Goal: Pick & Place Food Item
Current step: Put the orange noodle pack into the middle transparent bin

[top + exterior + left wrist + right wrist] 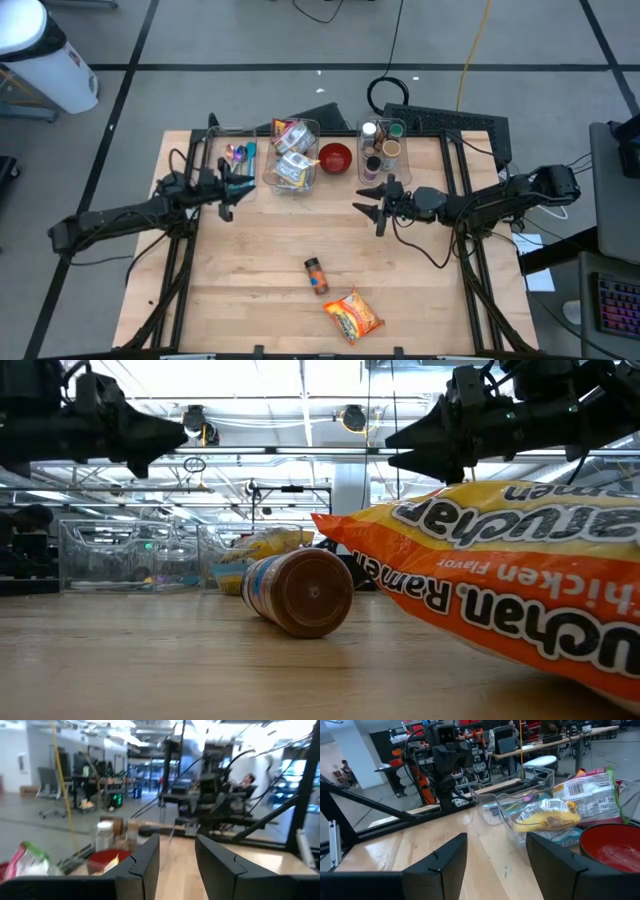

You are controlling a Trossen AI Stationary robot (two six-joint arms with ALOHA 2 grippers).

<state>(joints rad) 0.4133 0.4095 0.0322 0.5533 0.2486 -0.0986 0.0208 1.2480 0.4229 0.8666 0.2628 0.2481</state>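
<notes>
Ramen packet beside spice jar, both tools open, empty, apart

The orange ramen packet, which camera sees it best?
The low view: the orange plastic ramen packet lies right in front, its printed words readable, though it runs off the picture. The high view shows it whole but tiny. Neither wrist view shows it.

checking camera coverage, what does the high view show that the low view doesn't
Only the high view shows the red bowl and the jars bin. Only the low view shows the ceiling lights and the ramen printing close up. Both show the ramen packet and the spice jar lying on its side.
</notes>
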